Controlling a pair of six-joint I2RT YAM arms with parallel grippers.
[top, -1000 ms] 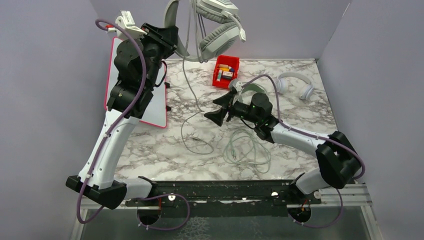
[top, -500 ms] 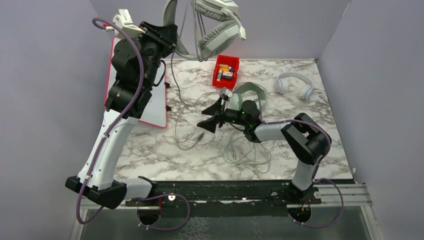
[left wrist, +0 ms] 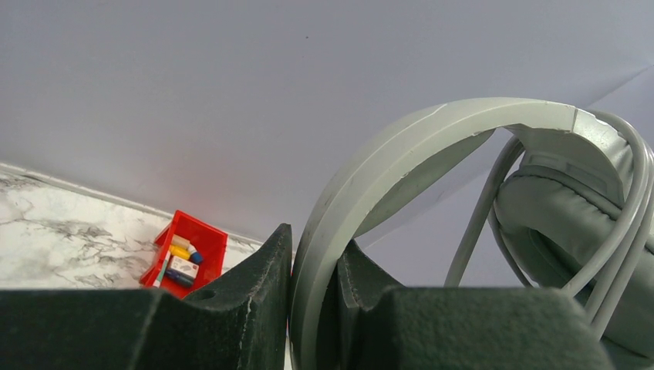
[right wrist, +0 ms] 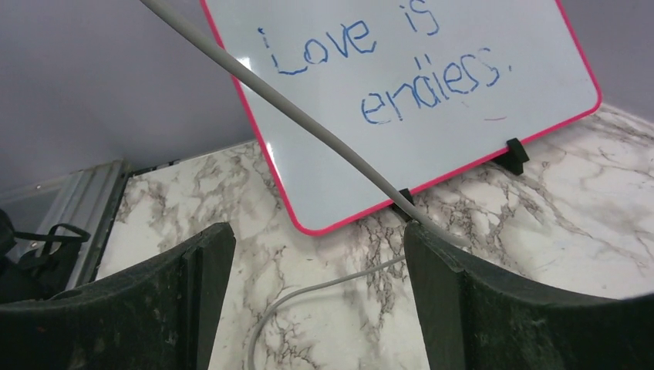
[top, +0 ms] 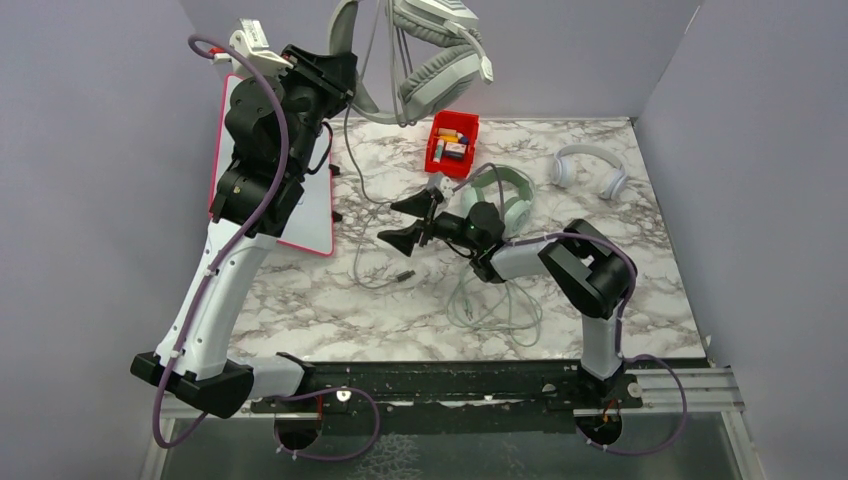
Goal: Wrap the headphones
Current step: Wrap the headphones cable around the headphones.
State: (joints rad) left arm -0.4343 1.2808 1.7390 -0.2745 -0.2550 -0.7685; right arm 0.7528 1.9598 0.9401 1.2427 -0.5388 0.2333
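My left gripper (top: 345, 82) is shut on the headband of the grey-white headphones (top: 430, 60) and holds them high near the back wall; the clamped band (left wrist: 362, 193) shows in the left wrist view. Their thin grey cable (top: 358, 190) hangs down to the table and ends in a plug (top: 403, 274). My right gripper (top: 402, 222) is open and low over the table; the cable (right wrist: 308, 123) runs just past its fingertips, close to the right finger (right wrist: 493, 308). The mint-green headphones (top: 505, 195) lie behind the right wrist, their cable (top: 495, 300) loose. The small white headphones (top: 590, 168) lie at the back right.
A pink-framed whiteboard (top: 310, 200) with blue writing leans at the left, also in the right wrist view (right wrist: 416, 92). A red bin (top: 452, 140) of small items stands at the back middle, seen too from the left wrist (left wrist: 183, 254).
My right gripper has moved left across the table to the hanging grey cable, uncovering the mint-green headphones. The cable has swung left. The left arm holds still.
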